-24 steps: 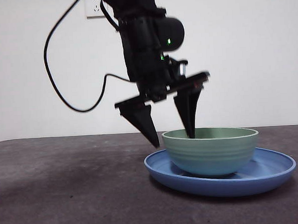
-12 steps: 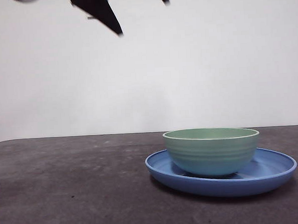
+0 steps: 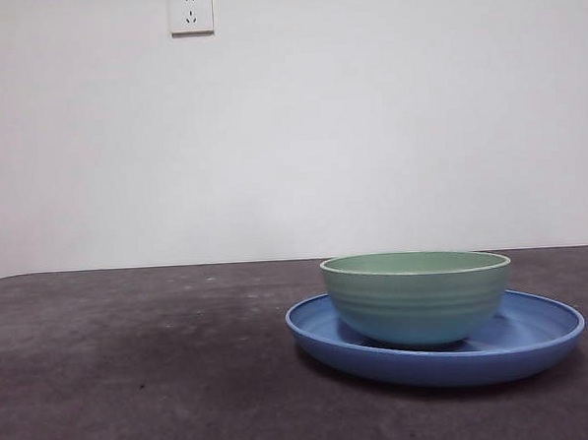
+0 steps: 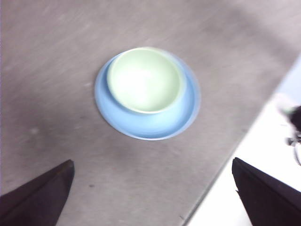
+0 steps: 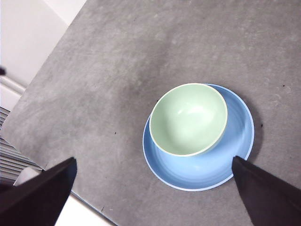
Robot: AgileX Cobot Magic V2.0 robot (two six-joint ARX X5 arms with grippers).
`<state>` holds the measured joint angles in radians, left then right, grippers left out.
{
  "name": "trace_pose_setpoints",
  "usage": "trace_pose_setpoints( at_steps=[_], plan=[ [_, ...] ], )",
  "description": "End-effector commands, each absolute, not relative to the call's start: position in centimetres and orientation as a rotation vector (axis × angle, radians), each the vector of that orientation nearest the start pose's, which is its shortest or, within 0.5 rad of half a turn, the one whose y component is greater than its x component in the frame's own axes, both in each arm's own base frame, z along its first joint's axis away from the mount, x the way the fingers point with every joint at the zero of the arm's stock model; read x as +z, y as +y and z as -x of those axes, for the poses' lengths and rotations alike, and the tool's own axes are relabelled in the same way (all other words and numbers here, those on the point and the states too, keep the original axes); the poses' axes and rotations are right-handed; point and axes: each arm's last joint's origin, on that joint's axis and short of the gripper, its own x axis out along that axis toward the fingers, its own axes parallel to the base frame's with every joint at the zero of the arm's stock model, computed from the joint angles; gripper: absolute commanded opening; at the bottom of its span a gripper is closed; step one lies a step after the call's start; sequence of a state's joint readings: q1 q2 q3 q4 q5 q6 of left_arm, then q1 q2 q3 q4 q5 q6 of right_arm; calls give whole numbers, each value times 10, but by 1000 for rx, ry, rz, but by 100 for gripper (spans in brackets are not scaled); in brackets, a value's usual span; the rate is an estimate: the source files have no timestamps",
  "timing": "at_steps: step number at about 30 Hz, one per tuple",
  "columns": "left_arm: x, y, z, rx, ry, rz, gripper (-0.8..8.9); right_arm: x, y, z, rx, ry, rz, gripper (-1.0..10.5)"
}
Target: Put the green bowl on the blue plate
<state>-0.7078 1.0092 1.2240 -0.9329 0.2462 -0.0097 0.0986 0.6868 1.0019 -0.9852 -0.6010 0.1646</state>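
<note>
Seen from high above: green bowl [image 5: 188, 119], upright and empty, pale glossy inside, resting on the blue plate [image 5: 202, 165]. Set off-centre on that plate, so a wide crescent of blue shows along one side and only a thin strip at the opposite rim. Under the plate, a grey table [image 5: 141, 56], speckled with small dark marks. Well apart from the plate, right gripper [image 5: 155, 197] held high, its two black jaws spread wide and holding nothing. Beyond the table edge farthest from the plate, pale floor.
</note>
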Motion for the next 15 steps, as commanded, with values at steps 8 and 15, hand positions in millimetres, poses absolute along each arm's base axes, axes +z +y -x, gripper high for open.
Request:
trace_pose_setpoints(
  at_steps=[8, 15],
  plan=[
    [332, -83, -84, -924, 690, -73, 563, 352, 27, -100, 625, 704, -320, 575],
    [339, -68, -67, -930, 616, -33, 563, 352, 27, -100, 625, 704, -320, 575]
  ],
)
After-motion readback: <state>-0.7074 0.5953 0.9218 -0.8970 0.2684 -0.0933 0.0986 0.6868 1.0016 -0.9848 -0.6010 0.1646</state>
